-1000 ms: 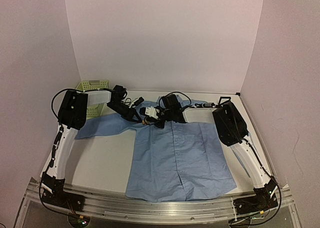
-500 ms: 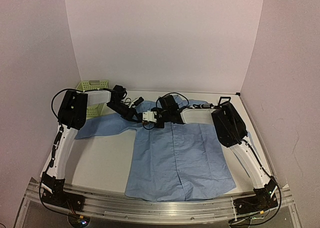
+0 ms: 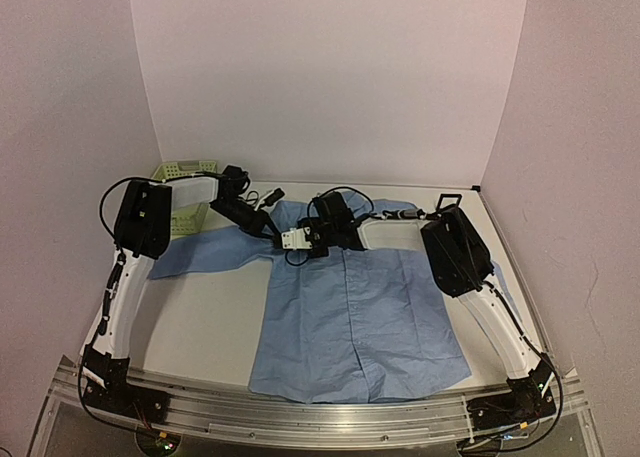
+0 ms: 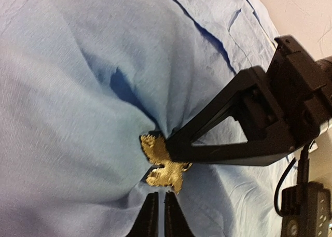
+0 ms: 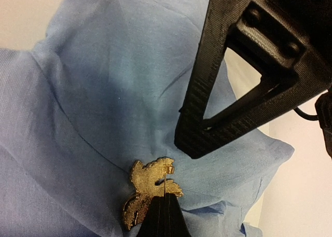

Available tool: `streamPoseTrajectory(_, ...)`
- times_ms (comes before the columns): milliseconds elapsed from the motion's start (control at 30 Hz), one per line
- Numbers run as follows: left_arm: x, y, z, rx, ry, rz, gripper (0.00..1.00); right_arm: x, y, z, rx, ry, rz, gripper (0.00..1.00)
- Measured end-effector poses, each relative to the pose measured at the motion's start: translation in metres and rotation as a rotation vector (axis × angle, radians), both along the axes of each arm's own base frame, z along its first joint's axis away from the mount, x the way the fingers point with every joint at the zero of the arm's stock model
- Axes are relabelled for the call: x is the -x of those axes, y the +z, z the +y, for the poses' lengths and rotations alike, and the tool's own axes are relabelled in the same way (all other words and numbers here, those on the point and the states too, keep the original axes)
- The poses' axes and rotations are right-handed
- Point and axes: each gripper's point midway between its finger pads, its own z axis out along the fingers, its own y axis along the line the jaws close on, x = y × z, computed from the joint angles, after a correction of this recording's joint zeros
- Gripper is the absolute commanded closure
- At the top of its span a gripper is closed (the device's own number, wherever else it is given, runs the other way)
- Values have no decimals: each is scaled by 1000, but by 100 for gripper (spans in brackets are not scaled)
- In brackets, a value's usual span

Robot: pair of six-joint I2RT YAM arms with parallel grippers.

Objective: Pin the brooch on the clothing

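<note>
**Brooch at the collar end of the shirt, both grippers meeting there**

- The shirt (image 3: 350, 307) lies flat on the table (image 3: 200, 317), with its collar toward the far edge and its hem at the near edge.
- From above, the arms cover the spot where they meet, so the brooch cannot be made out there.
- In the wrist views, the gold brooch (image 4: 162, 162) sits on puckered cloth near the collar. Its underside is hidden.
- The right gripper (image 5: 163, 216) is shut at the brooch's thin pin. The picture's lower edge cuts off its fingers.
- The left gripper (image 4: 158, 211) has its fingers nearly together with only a thin slit between them, and its tips are just beside the brooch. I cannot tell whether cloth is caught in the slit.
- A green basket (image 3: 185, 169) stands at the far left corner, partly behind the left arm.
</note>
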Motion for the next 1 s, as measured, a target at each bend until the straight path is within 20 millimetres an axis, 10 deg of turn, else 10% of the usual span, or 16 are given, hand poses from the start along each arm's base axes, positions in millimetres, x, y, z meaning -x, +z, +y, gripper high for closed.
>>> streamPoseTrajectory(500, 5, -4, 6, 12, -20, 4, 50, 3, 0, 4, 10, -20, -7, 100)
streamPoseTrajectory(1000, 7, -6, -7, -16, 126, 189, 63, 3, 1, 5, -18, -47, 29, 100)
